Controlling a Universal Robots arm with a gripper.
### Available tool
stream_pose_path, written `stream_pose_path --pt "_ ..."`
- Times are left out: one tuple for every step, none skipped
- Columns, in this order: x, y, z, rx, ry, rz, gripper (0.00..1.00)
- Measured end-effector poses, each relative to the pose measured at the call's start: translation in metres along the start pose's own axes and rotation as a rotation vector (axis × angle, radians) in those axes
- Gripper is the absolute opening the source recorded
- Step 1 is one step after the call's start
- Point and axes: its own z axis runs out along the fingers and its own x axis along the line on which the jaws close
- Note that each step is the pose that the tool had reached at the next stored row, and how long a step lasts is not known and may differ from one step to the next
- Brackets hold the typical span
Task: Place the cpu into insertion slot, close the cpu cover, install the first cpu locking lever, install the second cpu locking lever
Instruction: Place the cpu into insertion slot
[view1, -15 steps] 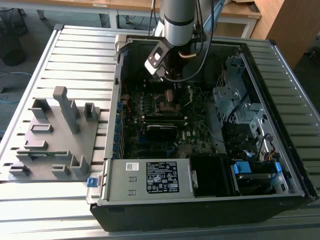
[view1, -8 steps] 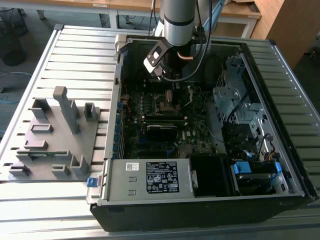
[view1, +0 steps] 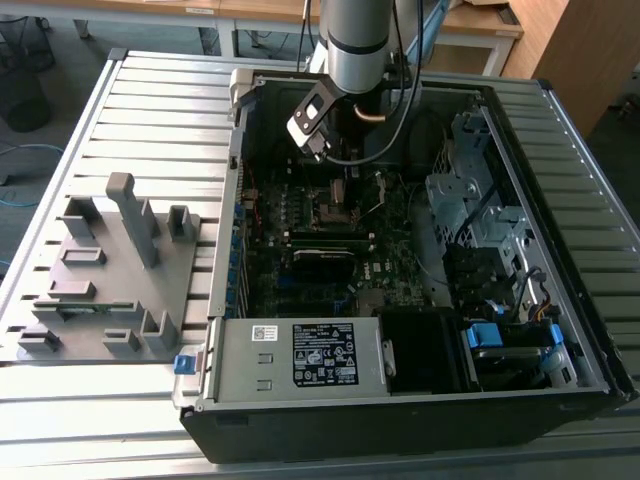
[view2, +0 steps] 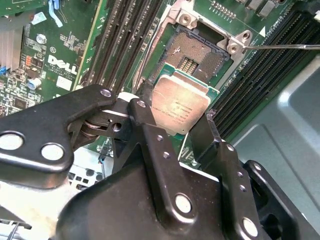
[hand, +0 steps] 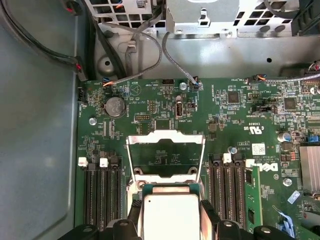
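Note:
Inside the open computer case (view1: 560, 130) my gripper (view1: 340, 165) hangs over the motherboard. In both wrist views it is shut on the cpu (view2: 177, 107) (hand: 170, 215), a silver-topped square chip clamped by its edges between the black fingers (view2: 145, 130). The chip is held tilted just above the board, apart from the insertion slot (view2: 192, 55) (view1: 335, 208), whose dark contact field lies uncovered. The cpu cover (hand: 166, 155), a silver frame with a square window, stands raised on its hinge. A thin locking lever (view2: 285, 46) sticks out beside the slot.
Long black memory slots (view2: 125, 35) (hand: 100, 195) flank the socket on both sides. Cables (hand: 125, 40) and a drive cage (view1: 480, 200) crowd the case; a power supply (view1: 300, 355) fills its near end. A grey fixture plate (view1: 110, 270) lies on the exterior view's left.

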Motion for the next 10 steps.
stream_pose_path --pt "0.0 0.0 0.0 0.0 0.0 0.0 0.54" --pt "0.0 0.0 0.0 0.0002 0.0 0.0 0.54" --pt "0.0 0.0 0.0002 0.0038 0.0001 0.0 0.54" --pt "0.0 0.0 0.0003 0.0098 -0.0001 0.0 0.54" --pt "-0.0001 0.0 0.0004 0.0188 -0.0006 0.0 0.54" --pt "0.0 0.0 0.0004 0.0286 -0.0012 0.001 0.54" --pt "-0.0001 0.0 0.0003 0.0293 -0.0013 0.001 0.54" --pt "-0.0001 0.0 0.0003 0.0295 -0.0013 0.001 0.54" --pt "-0.0001 0.0 0.0003 0.0295 -0.0013 0.001 0.54" --pt "-0.0001 0.0 0.0004 0.0295 -0.0012 0.001 0.54"
